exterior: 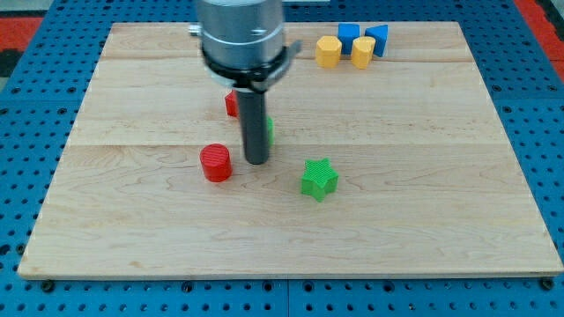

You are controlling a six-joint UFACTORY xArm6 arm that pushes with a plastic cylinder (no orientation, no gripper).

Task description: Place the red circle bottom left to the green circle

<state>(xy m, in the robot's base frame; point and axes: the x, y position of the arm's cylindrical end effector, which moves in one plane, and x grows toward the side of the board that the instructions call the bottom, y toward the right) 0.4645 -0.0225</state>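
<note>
— One red circle (215, 164) sits left of centre on the worktop (423, 220), upright and clear of everything.

— And my tip?

— My tip (256, 161) is down just to the circle's right, not touching it as far as I can tell. This tool is a bare rod, with nothing to spread or pinch.

— Green circle?

— Mostly hidden behind the rod; only a green sliver (269, 131) shows at its right edge. Another red block (231, 104) peeks out above it, shape unclear.

— The rest?

— Green star (318, 179) to the right of my tip. Two yellow blocks (329, 51) (362, 52) and two blue blocks (349, 35) (378, 39) are clustered at the view's top.
</note>
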